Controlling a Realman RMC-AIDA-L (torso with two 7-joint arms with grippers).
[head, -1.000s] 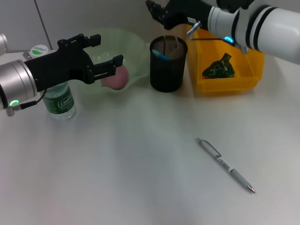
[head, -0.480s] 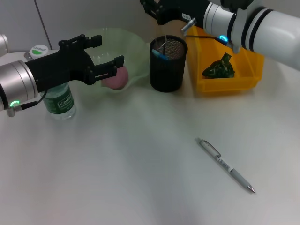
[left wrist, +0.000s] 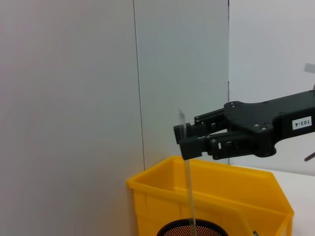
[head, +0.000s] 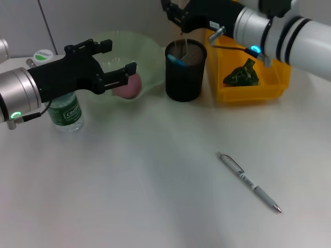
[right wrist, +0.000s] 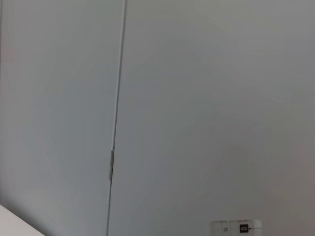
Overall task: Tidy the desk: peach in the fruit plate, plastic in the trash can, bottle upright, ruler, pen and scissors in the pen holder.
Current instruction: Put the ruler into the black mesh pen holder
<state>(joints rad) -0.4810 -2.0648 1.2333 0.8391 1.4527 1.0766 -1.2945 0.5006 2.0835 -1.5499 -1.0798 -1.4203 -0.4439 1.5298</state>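
Right tool (head: pixel 173 13), black and angular, hung above the black mesh pen holder (head: pixel 185 71), pinching the top of a clear plastic ruler (left wrist: pixel 188 196) that stood upright with its lower end inside the holder; in the head view the ruler was nearly invisible, and the left wrist view showed it only as a thin transparent strip. Something blue (head: pixel 176 60) poked from the holder, too small to identify. Left tool (head: pixel 111 64) hovered with its fingers spread and empty near the pale green fruit plate (head: pixel 150 51), partly hiding the pink peach (head: pixel 129 86) lying in it. A plastic bottle (head: pixel 64 111) stood upright, half covered by that arm. Crumpled green plastic (head: pixel 241 73) lay in the yellow bin (head: pixel 269 82). A silver pen (head: pixel 249 182) lay alone on the white desk (head: pixel 129 196).
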